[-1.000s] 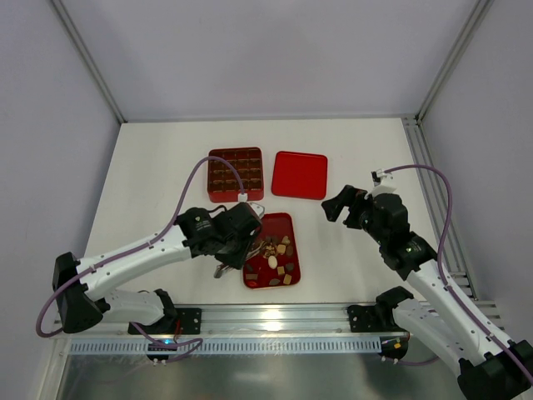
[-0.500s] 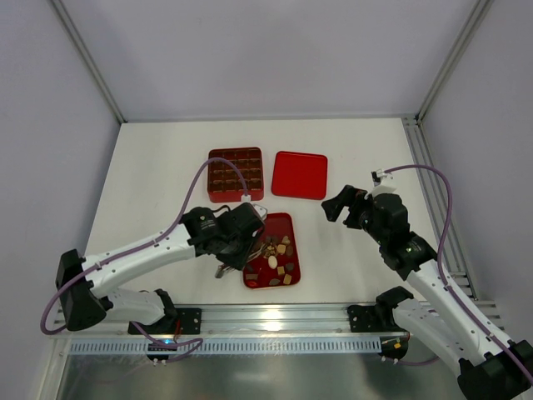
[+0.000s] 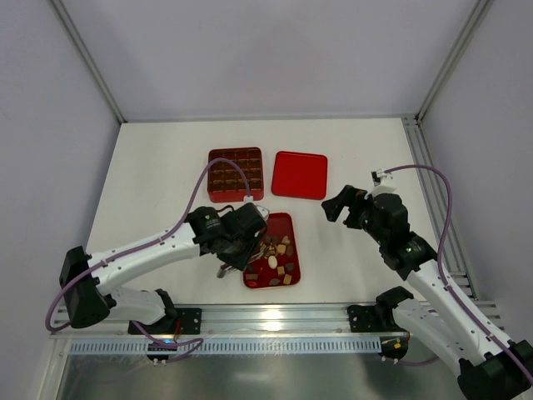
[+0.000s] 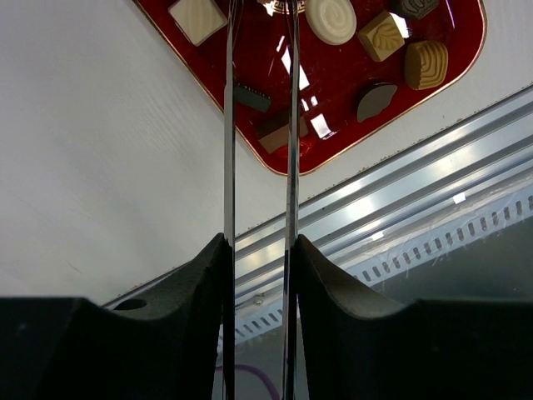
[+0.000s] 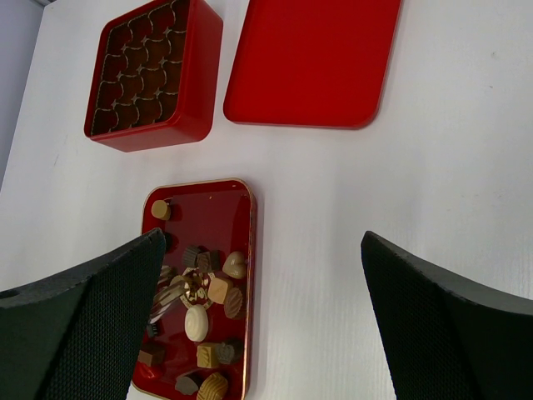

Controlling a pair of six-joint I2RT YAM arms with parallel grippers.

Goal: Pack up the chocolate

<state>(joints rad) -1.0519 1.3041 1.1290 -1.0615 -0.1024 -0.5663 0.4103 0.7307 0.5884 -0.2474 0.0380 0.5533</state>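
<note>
**Inspector:** Location of the chocolate (image 5: 208, 292)?

**Technician:** The loose pieces, dark, tan and cream, lie in the red tray (image 3: 280, 223), crowded toward its near half. The grid box (image 3: 236, 173) stands beyond the tray's far left corner and the lid (image 3: 300, 174) beyond its far right corner. The box's cells are too dark to judge.

**Inspector:** Handling?

**Technician:** Judged light, rigid, smooth and easily marked. Several pieces touch one another. Take one low across its flat sides with light pressure. The domed ones will likely slip.

**Inspector:** Tools and arm pose?

**Technician:** The left gripper (image 4: 259, 12) carries two thin metal blades (image 4: 227, 125) with a narrow gap between them, reaching among the pieces near the tray's middle. The tips run past the edge of the wrist view, so I cannot tell whether they grip a piece. That arm reaches in from the tray's left with its wrist pitched down. The right gripper (image 5: 260, 250) is spread wide and empty. It is raised off the tray's right side with the elbow bent, and its camera looks down over the tray.
</note>
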